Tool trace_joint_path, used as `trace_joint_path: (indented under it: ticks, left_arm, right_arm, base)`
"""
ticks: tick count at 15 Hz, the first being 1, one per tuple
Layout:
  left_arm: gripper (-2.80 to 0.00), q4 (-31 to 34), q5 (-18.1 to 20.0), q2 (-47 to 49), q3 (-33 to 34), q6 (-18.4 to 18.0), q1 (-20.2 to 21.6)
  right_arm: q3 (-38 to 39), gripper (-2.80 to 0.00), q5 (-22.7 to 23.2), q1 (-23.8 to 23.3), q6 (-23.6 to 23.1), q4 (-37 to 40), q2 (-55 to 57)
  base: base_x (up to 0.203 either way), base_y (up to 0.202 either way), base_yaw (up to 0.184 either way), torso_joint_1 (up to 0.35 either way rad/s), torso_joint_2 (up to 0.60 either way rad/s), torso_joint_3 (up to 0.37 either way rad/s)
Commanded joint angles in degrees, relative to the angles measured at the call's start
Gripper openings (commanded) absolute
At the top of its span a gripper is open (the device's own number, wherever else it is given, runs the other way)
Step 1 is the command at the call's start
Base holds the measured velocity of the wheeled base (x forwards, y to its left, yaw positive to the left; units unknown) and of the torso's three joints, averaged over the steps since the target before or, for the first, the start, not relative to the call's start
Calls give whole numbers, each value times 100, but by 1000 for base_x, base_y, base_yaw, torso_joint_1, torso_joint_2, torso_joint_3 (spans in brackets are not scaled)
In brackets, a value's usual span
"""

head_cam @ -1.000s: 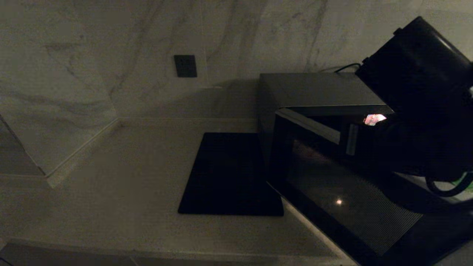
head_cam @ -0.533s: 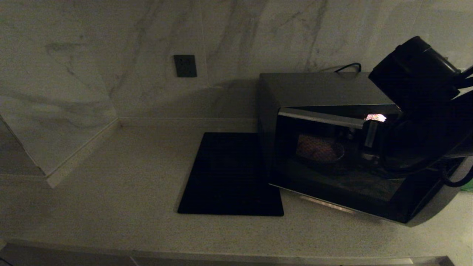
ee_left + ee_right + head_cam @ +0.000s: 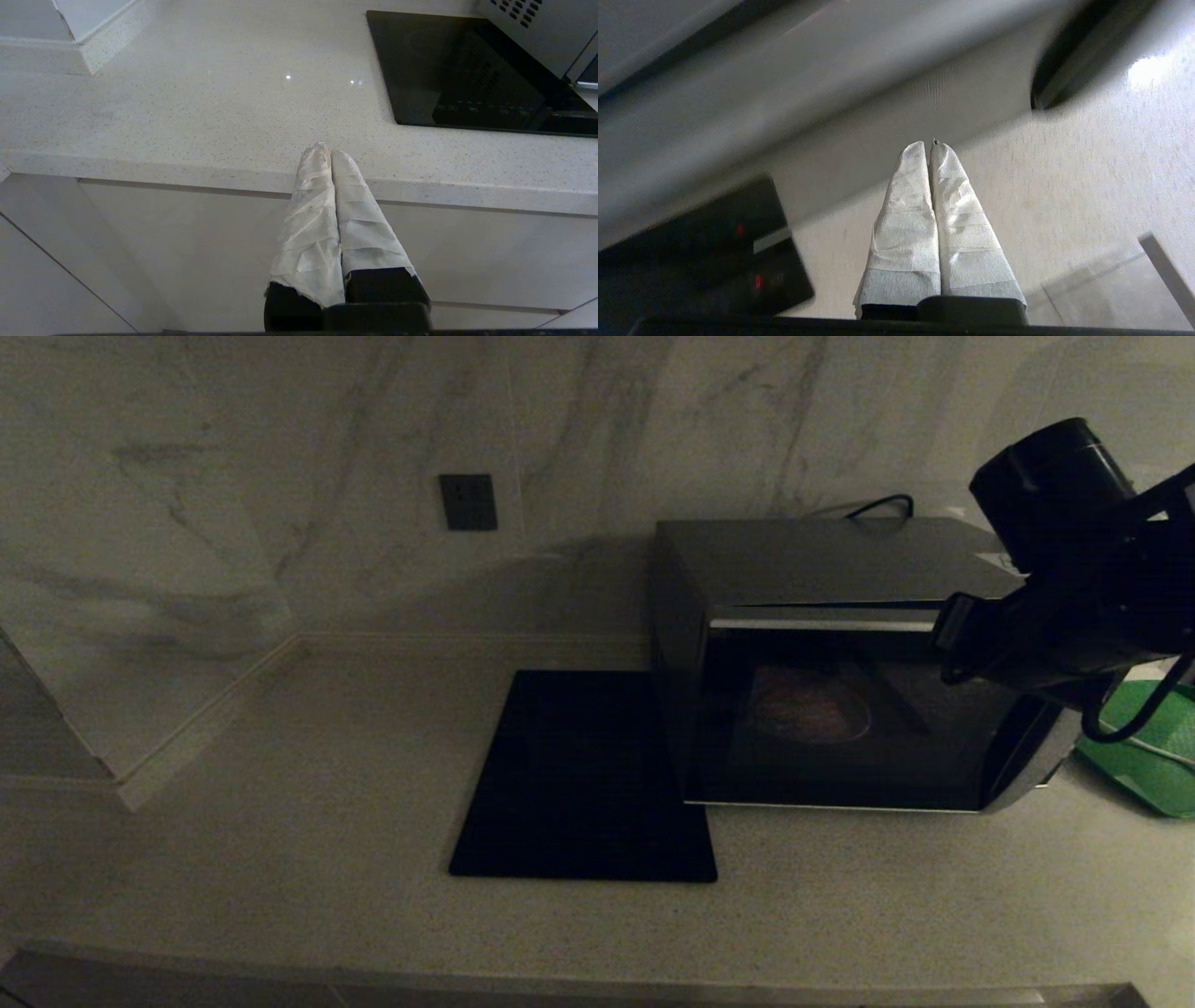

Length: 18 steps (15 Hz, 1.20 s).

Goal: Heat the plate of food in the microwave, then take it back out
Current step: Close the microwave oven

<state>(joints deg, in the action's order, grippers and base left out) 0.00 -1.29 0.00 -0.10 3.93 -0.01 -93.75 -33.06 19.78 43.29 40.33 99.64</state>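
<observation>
inside, one plate of food, one microwave.

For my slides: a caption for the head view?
Right gripper beside the closed microwave, plate of food inside.

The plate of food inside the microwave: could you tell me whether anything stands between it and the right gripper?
Yes. The microwave door looks shut, and the plate of food shows dimly behind its dark glass. The right gripper, fingers shut and holding nothing, is outside near the oven's right end. The door would have to open before the plate could be reached.
</observation>
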Motion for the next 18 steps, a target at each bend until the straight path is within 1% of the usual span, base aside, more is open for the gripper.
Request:
trace_joint_path:
  ticks: [1, 3, 4, 5, 7, 18]
  left_arm:
    - [-280, 0, -3, 0, 1, 2, 1]
    - [-280, 0, -3, 0, 1, 2, 1]
    - [-280, 0, -3, 0, 1, 2, 1]
    - [-280, 0, -3, 0, 1, 2, 1]
    - [-280, 0, -3, 0, 1, 2, 1]
    - [-280, 0, -3, 0, 1, 2, 1]
  right_arm:
    - [-41, -280, 176, -479, -109, -258, 246]
    - [-32, -280, 532, -861, -321, -608, 354]
    - [-45, -280, 666, -981, -392, -791, 415]
    - [-47, -280, 708, -1037, -430, -903, 464]
    - [-47, -280, 734, -1069, -435, -1032, 521]
    - [-126, -280, 842, -1064, -435, -1040, 468]
  base:
    - [0, 0, 0, 0, 0, 0]
    - [0, 0, 0, 0, 0, 0]
    - [0, 0, 0, 0, 0, 0]
    - [0, 0, 0, 0, 0, 0]
    - [0, 0, 0, 0, 0, 0]
    - [0, 0, 0, 0, 0, 0]
